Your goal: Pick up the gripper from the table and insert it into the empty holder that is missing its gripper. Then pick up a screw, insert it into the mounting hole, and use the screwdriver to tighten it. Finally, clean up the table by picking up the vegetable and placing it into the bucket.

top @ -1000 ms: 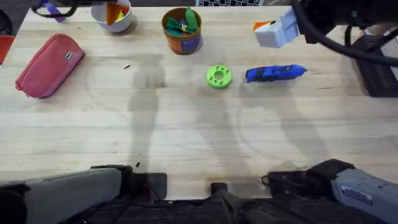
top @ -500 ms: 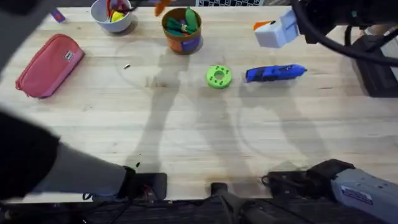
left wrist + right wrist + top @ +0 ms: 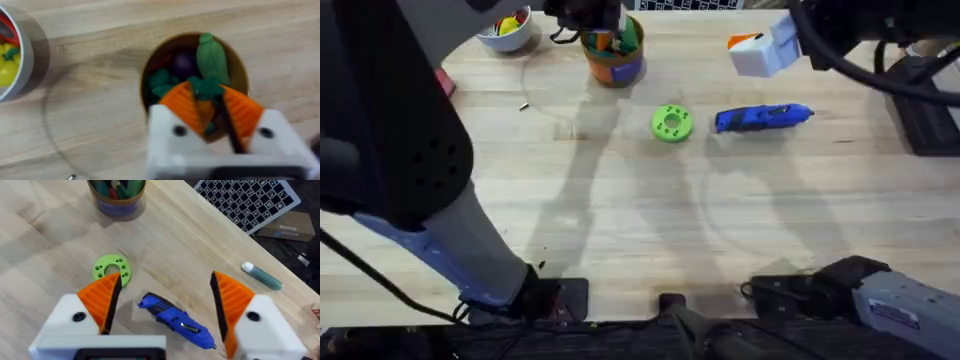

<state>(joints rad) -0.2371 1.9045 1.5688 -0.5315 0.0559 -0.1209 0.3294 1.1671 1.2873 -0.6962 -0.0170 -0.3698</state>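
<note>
The left gripper hangs directly over the bucket, its orange-padded fingers closed on the toy carrot, the vegetable, whose green top shows between the pads. The carrot sits just above the bucket's mouth, not yet let go.

The risk, as I judge it: the carrot is close to the rim on the gripper's side, so opening here could bounce it off the edge onto the worktop. The bucket already holds green and dark purple toy pieces, leaving little room, so the carrot might perch on top and roll out.

Beside the bucket stands a white bowl with yellow and red toy items inside.

The right gripper hovers with fingers spread wide and empty above the blue screwdriver lying flat on the worktop, a green disc just beside it.
</note>
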